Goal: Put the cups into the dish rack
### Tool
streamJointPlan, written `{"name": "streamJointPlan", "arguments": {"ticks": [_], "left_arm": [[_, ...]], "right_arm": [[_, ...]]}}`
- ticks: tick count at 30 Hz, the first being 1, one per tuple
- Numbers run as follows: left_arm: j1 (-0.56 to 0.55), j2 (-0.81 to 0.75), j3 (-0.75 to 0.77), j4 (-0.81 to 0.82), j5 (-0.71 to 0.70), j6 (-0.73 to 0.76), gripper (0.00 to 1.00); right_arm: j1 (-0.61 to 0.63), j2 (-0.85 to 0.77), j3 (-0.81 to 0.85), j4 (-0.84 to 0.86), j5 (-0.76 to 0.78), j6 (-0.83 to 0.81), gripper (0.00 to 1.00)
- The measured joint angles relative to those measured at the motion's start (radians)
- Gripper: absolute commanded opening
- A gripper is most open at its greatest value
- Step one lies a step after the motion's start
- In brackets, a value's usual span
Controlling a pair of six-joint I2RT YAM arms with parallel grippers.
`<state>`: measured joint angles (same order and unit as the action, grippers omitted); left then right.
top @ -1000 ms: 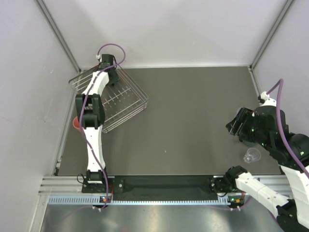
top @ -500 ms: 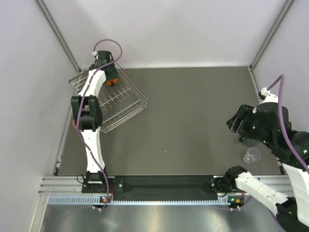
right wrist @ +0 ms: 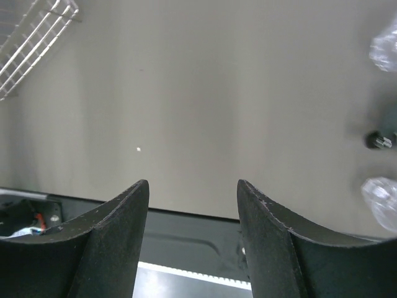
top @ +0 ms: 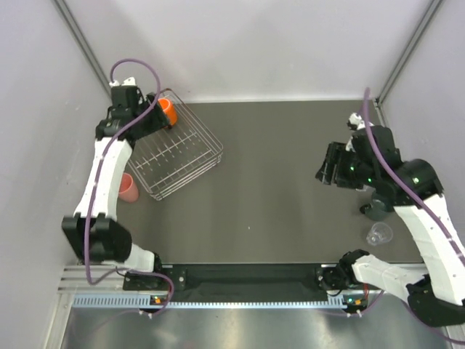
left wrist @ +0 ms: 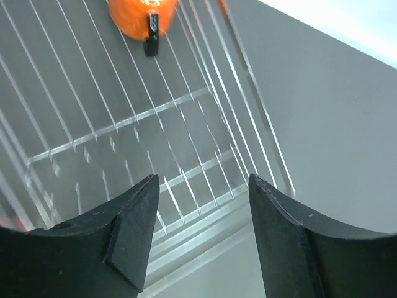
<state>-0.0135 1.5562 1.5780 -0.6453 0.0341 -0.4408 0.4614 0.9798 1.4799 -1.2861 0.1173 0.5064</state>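
Note:
The wire dish rack (top: 182,156) stands at the far left of the table. The orange mug (top: 167,110) sits in its far corner and also shows at the top of the left wrist view (left wrist: 138,12), above the rack's wires (left wrist: 186,149). My left gripper (top: 150,116) is open and empty just left of the mug (left wrist: 203,186). A salmon cup (top: 128,187) stands on the table left of the rack. The dark grey cup (top: 378,209) and a clear tumbler (top: 378,234) stand at the right. My right gripper (top: 325,169) is open and empty, up-left of them (right wrist: 193,186).
In the right wrist view two clear tumblers (right wrist: 386,49) (right wrist: 379,195) flank the dark cup (right wrist: 381,138) at the right edge, and the rack's corner (right wrist: 28,37) shows top left. White walls close the table on three sides. The metal rail (top: 247,278) runs along the near edge.
My left gripper let go of the orange mug in the rack's far corner and drew back to the left. My right arm swung up and left, away from the cups on the right.

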Motion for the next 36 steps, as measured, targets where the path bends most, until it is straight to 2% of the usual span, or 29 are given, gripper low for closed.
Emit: {"name": "streamJointPlan", "arguments": {"ticks": [1, 6, 12, 19, 22, 29, 36], "left_arm": [[0.0, -0.053, -0.024, -0.014, 0.01, 0.006, 0.68], [-0.032, -0.36, -0.149, -0.054, 0.019, -0.004, 0.66], [-0.044, -0.668, -0.353, -0.08, 0.187, -0.103, 0.63], [-0.063, -0.699, -0.412, -0.128, 0.364, -0.127, 0.64], [-0.091, -0.703, -0.41, -0.139, 0.397, -0.112, 0.64], [-0.159, -0.721, -0.385, -0.146, 0.442, -0.065, 0.69], [-0.228, -0.759, -0.377, -0.169, 0.416, 0.023, 0.74]], "right_arm": [[0.0, 0.023, 0.0, 0.021, -0.019, 0.002, 0.59], [0.0, 0.087, -0.028, 0.116, -0.071, 0.052, 0.58], [-0.039, 0.143, -0.035, 0.161, -0.058, 0.159, 0.58], [-0.214, 0.228, -0.035, 0.162, 0.003, 0.299, 0.56], [-0.303, 0.257, -0.035, 0.144, 0.037, 0.346, 0.51], [-0.678, 0.259, -0.069, 0.11, 0.08, 0.428, 0.47], [-0.897, 0.288, -0.091, 0.095, 0.064, 0.448, 0.47]]}}
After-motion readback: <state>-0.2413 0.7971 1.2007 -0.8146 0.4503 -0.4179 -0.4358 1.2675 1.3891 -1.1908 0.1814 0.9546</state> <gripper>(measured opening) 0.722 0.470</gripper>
